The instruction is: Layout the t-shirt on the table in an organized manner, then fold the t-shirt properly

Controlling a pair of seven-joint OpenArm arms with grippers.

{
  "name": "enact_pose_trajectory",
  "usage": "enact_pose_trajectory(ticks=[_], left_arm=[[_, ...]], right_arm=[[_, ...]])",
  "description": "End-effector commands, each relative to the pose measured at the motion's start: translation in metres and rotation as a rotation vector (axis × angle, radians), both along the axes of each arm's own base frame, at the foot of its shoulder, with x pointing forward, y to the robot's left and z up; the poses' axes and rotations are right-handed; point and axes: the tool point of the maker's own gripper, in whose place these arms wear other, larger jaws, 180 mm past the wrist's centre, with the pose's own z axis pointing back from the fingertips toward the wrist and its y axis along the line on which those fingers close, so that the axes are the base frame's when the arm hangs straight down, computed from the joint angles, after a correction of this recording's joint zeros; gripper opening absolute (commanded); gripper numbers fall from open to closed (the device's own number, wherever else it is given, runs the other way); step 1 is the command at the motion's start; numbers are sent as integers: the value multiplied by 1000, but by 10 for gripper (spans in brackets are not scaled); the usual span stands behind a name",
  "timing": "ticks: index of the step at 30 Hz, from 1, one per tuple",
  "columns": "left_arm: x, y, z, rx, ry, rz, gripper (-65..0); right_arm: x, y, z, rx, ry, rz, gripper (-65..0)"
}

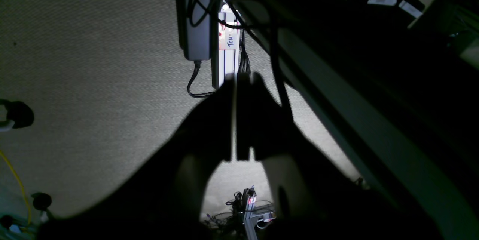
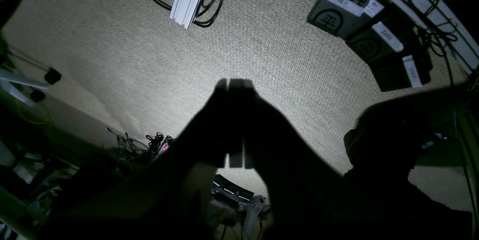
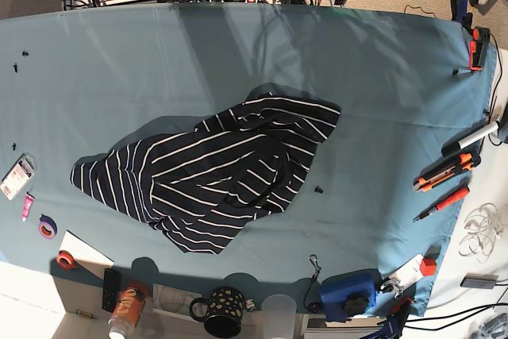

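The t-shirt [image 3: 214, 172], dark with thin white stripes, lies crumpled and twisted near the middle of the teal surface [image 3: 381, 77], one end stretching toward the left. A dotted dark mug [image 3: 223, 310] and a clear cup [image 3: 278, 308] stand at the near edge, their insides hidden, while orange-handled tools [image 3: 444, 171] lie at the right. Both wrist views face a pale carpet [image 2: 112, 45]: the left pincer [image 1: 239, 77] and right pincer [image 2: 235, 83] are closed, gripping nothing.
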Motion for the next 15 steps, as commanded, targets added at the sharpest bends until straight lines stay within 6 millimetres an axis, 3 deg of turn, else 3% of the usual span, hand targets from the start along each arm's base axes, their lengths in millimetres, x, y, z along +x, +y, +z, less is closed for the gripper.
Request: enact_pose_trajectory(ticks=[1, 15], left_arm=[[1, -3, 1, -12, -5, -7, -650], [1, 3, 0, -3, -5, -8, -650]], right_arm=[[-4, -3, 1, -2, 16, 2, -650], [-5, -18, 2, -25, 17, 5, -650]])
